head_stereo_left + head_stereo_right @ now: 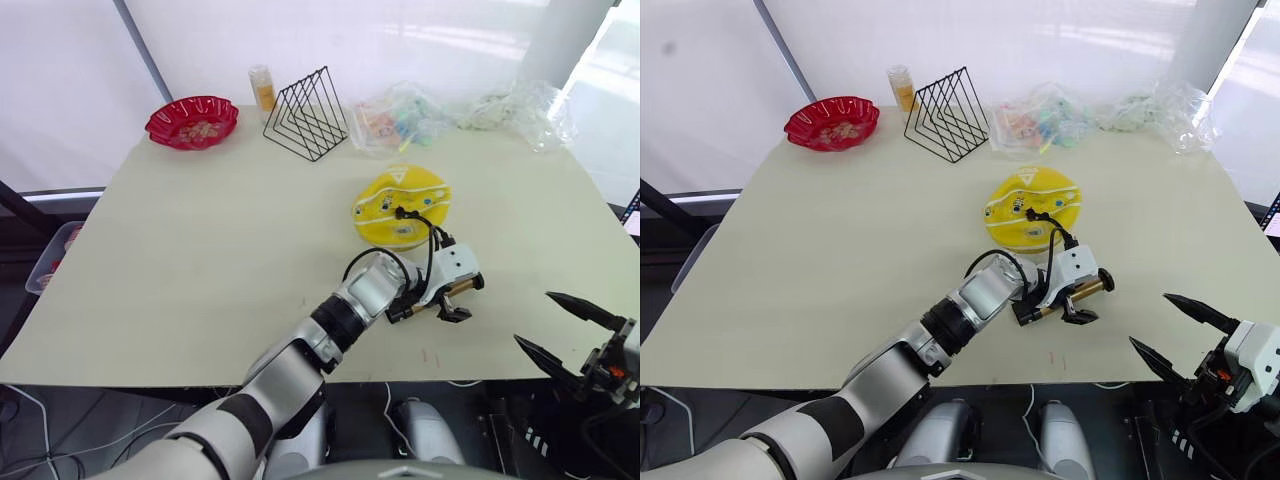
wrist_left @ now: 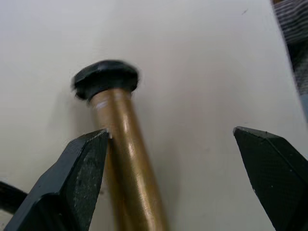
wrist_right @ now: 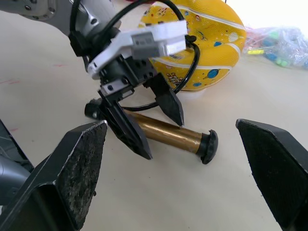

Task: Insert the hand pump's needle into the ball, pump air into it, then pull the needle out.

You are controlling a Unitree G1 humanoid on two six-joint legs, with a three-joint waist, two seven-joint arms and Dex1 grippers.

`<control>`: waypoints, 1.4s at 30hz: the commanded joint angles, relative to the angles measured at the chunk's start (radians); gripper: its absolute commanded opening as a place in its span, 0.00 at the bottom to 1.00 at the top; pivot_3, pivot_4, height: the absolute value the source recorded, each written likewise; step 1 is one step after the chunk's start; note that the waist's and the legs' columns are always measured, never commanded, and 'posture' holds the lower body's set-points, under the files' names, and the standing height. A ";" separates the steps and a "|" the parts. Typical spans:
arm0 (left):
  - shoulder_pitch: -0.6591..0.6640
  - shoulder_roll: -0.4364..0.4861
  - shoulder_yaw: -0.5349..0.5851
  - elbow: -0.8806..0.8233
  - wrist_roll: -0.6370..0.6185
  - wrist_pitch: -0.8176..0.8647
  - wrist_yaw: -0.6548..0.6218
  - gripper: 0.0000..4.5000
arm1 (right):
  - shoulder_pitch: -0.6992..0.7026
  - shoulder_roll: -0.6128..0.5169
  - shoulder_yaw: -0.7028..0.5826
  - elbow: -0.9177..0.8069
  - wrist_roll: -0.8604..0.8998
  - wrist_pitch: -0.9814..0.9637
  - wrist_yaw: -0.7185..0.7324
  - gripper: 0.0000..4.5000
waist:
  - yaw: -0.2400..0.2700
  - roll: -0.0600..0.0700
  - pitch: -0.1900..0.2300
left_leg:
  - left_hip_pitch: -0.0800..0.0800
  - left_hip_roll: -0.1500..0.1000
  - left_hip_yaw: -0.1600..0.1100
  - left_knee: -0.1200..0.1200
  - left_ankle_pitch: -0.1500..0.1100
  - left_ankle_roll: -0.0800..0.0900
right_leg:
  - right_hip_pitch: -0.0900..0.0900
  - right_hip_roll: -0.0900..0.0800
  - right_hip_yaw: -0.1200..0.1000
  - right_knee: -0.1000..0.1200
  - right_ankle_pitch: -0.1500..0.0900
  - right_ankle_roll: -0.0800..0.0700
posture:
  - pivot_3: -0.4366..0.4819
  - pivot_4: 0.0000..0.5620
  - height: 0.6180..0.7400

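Observation:
The yellow ball (image 1: pixel 400 205) lies squashed flat on the table, right of centre. The hand pump (image 1: pixel 447 291) lies on the table just in front of it, a gold barrel (image 2: pixel 127 159) with a black end cap (image 2: pixel 106 79). The black cable looping across the ball is my left gripper's own; the needle itself is too small to make out. My left gripper (image 1: pixel 446 309) is open and straddles the barrel, one finger (image 2: pixel 72 183) touching it. My right gripper (image 1: pixel 555 330) hangs open near the table's front right corner, facing the pump (image 3: pixel 166 134).
At the back of the table stand a red scalloped bowl (image 1: pixel 192 121), a small bottle (image 1: pixel 262 90), a black wire rack (image 1: pixel 305 113) and crumpled plastic bags (image 1: pixel 400 118). The table's front edge (image 1: pixel 480 378) runs just below the pump.

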 commanded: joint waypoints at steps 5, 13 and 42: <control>0.013 -0.010 -0.048 0.017 0.061 0.041 -0.005 0.97 | 0.020 -0.004 -0.044 -0.003 0.012 -0.013 -0.003 1.00 | -0.001 0.000 0.000 | 0.000 0.000 0.000 0.000 0.000 0.000 | 0.000 0.000 0.000 0.000 0.000 0.000 | 0.48 0.27 0.97; 0.022 -0.019 -0.039 0.028 0.066 0.070 -0.018 0.70 | 0.015 -0.008 -0.047 0.003 0.013 -0.013 -0.004 1.00 | -0.001 0.000 0.000 | 0.000 0.000 0.000 0.000 0.000 0.000 | 0.000 0.000 0.000 0.000 0.000 0.000 | 0.48 0.27 0.97; 0.266 0.176 0.234 -0.547 -0.252 0.017 -0.155 0.23 | -0.231 0.095 0.058 -0.311 0.559 0.575 -0.668 1.00 | 0.000 0.002 -0.001 | -0.001 0.001 -0.001 0.000 0.000 0.000 | -0.002 -0.002 0.001 0.000 0.001 -0.003 | 0.48 0.27 0.97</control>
